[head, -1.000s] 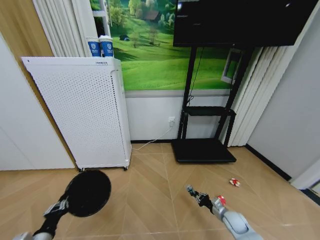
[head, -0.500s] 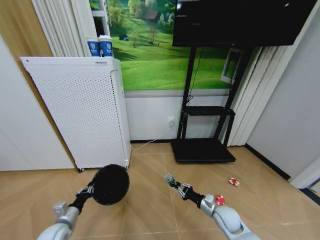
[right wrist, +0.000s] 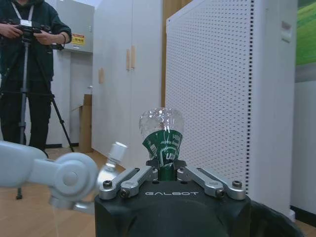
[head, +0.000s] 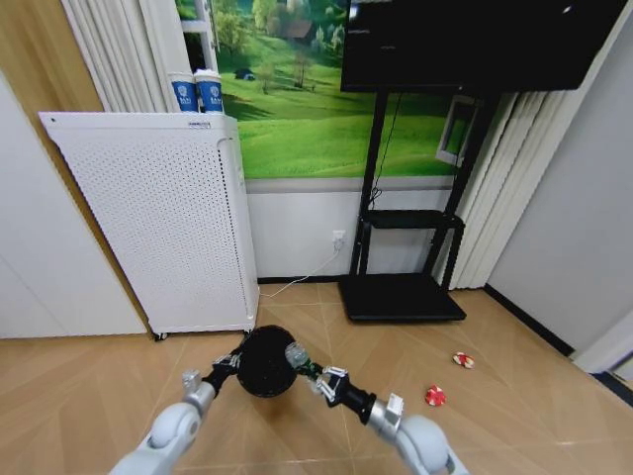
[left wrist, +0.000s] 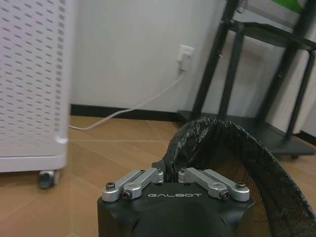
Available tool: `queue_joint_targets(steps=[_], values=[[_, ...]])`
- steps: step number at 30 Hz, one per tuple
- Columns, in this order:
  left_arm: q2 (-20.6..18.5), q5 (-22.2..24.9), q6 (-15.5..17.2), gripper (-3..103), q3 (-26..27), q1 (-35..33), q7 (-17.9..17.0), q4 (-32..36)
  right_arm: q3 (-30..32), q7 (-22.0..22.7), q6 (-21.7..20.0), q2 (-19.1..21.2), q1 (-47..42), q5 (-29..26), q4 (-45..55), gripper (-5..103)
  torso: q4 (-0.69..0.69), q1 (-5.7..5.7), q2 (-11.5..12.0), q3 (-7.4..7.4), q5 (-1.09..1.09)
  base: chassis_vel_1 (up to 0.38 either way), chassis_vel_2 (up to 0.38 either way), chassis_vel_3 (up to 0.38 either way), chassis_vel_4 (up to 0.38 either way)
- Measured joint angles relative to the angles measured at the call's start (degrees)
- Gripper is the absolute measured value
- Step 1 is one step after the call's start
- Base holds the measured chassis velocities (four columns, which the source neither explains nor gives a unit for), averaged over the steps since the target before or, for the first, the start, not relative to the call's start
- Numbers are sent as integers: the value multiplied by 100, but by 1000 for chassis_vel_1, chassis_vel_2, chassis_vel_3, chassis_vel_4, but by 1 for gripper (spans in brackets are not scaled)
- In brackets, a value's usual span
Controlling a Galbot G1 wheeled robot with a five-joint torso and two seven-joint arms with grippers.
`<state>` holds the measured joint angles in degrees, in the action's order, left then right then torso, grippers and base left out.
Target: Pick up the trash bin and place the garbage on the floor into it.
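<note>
At lower centre of the head view, the left gripper (head: 235,362) has its jaws clamped on the rim of the bin (head: 265,361), held off the floor (head: 297,416). The right gripper (head: 318,377) has its jaws clamped on the bottle (head: 296,353), its top just at the bin's mouth. Released too early or off-centre, the bottle could glance off the rim and fall. Two wrappers (head: 434,396) lie on the floor at lower right.

We see head view high, looking down the floor (head: 297,426); wrist views close, low, sharing white cabinet (head: 158,218).
</note>
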<state>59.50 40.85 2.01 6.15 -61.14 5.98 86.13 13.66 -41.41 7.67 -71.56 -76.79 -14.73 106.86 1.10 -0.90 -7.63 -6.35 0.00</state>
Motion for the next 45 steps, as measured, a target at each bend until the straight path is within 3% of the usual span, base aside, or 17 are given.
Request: queue_joint_targets(steps=[4, 9, 16, 24, 29, 30, 32, 33, 35, 36, 39, 40, 43, 45], values=[[276, -176, 61, 6, -329, 53, -2, -25, -258, -4, 27, -40, 148, 66, -273, 13, -1, 0, 0, 0, 0, 0, 0, 0, 0], [359, -237, 167, 6, -361, -144, 11, 198, -317, 76, 39, -56, 260, 65, -591, 13, -1, 0, 0, 0, 1, 0, 0, 0, 0], [424, -663, 203, 6, 258, -1117, 142, 736, -180, 152, 70, -166, 470, 60, -1054, 13, -2, 0, 0, 1, 0, 0, 0, 0, 0], [411, -785, 179, 6, 837, -1754, 244, 1086, -141, 128, 104, -107, 400, 74, -1046, 9, 0, 0, 0, 1, 0, 0, 0, 0, 0], [417, -807, 133, 6, 1034, -1912, 298, 1219, -138, 57, 87, -106, 302, 102, -930, 29, -1, 1, 0, 1, 0, 0, 0, 0, 0], [417, -807, 133, 6, 1034, -1912, 298, 1219, -138, 57, 87, -106, 302, 102, -930, 29, -1, 1, 0, 1, 0, 0, 0, 0, 0], [441, -820, 132, 6, 1082, -1932, 333, 1256, -116, 51, 76, -109, 239, 127, -880, 40, 0, 1, 0, 1, 0, 0, 0, 0, 0], [441, -820, 132, 6, 1082, -1932, 333, 1256, -116, 51, 76, -109, 239, 127, -880, 40, 0, 1, 0, 1, 0, 0, 0, 0, 0], [468, -823, 130, 6, 1118, -1956, 351, 1291, -73, 54, 69, -112, 201, 151, -857, 51, 0, 1, 0, 1, 0, 0, 0, 0, 0], [468, -823, 130, 6, 1118, -1956, 351, 1291, -73, 54, 69, -112, 201, 151, -857, 51, 0, 1, 0, 1, 0, 0, 0, 0, 0], [475, -838, 118, 6, 1167, -2020, 410, 1343, -30, 95, 63, -124, 186, 187, -851, 67, -1, 1, 0, 1, 0, 0, 0, 0, 0], [475, -838, 118, 6, 1167, -2020, 410, 1343, -30, 95, 63, -124, 186, 187, -851, 67, -1, 1, 0, 1, 0, 0, 0, 0, 0], [498, -849, 105, 6, 1290, -2096, 421, 1414, -2, 272, 60, -165, 175, 197, -844, 83, -1, 0, 0, 1, 0, 0, 0, 0, 0], [520, -840, 104, 6, 1378, -2129, 422, 1456, 24, 500, 55, -197, 175, 179, -837, 83, -1, 1, 0, 1, -1, 0, 0, 0, 0]])
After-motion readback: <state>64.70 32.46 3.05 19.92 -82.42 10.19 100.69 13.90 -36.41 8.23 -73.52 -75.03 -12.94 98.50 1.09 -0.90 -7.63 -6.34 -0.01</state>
